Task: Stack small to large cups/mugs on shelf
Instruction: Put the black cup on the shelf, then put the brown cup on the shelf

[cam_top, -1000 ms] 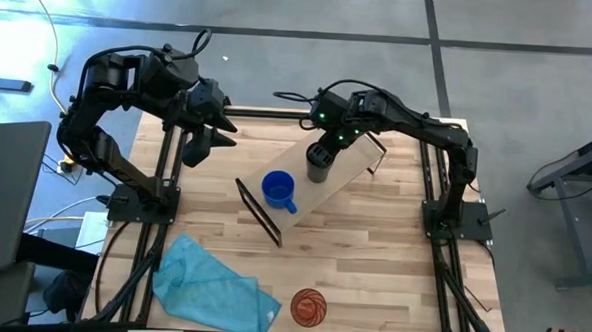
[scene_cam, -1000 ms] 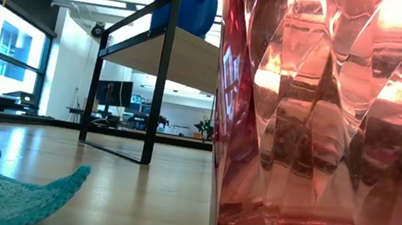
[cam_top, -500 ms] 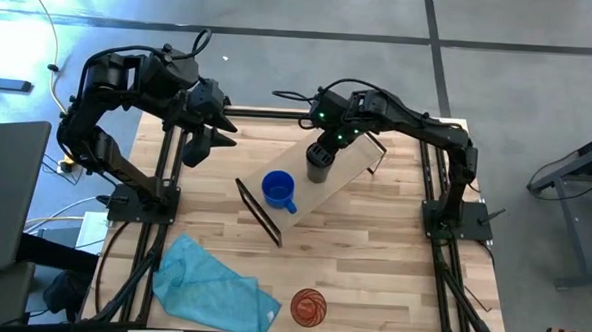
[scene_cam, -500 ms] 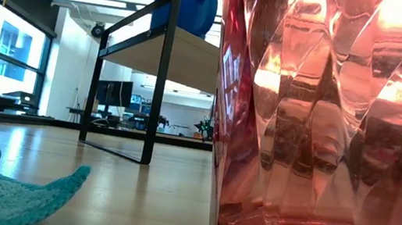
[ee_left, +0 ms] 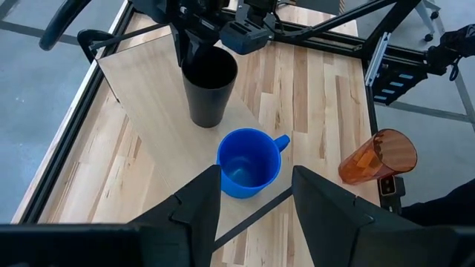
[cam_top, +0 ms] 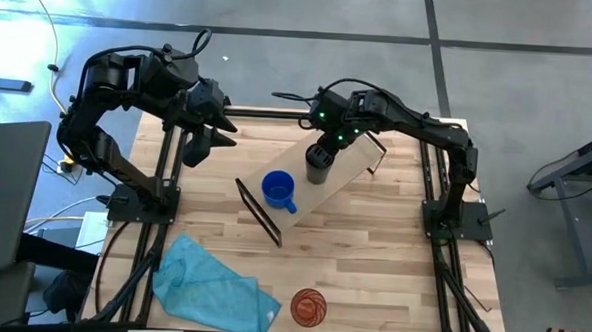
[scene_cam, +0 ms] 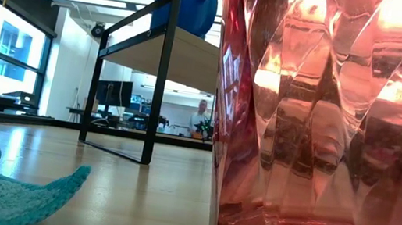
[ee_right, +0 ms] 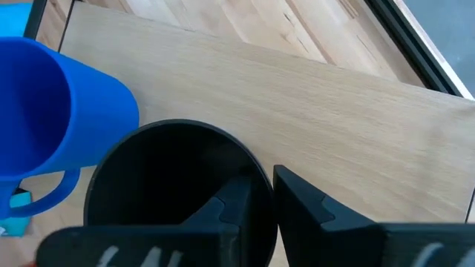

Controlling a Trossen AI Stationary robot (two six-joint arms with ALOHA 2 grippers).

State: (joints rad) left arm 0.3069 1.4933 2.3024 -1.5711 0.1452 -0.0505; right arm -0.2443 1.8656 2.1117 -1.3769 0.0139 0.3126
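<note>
Right gripper: it sat at the rim of the black cup, one finger inside the cup and the other outside, closed on the cup's wall as the right wrist view showed it.
Black cup: it stood upright on the shelf, directly below the right jaws.
Blue mug: it stood on the same shelf board just beside the black cup, on the side away from the right arm's base, with its handle pointing toward the table's front edge.
Shelf: a light-wood board with black frames at both ends, lying at an angle across the middle of the table and bearing both the mug and the black cup.
Orange tumbler: it stood on the table near the front edge, well apart from both pairs of jaws and not yet on the shelf.
Teal cloth: it lay crumpled on the table, near the tumbler and far from the jaws.
Left gripper: it hung above the table's back-left part with its fingers apart and nothing between them, waiting.
Step in hand: probably setting the black cup down next to the mug, second in the small-to-large row.
Next move: likely the right jaws must let go and lift straight up clear of the rim, then one arm must fetch the tumbler.
Person: someone stood far off in the room beyond the table.
</note>
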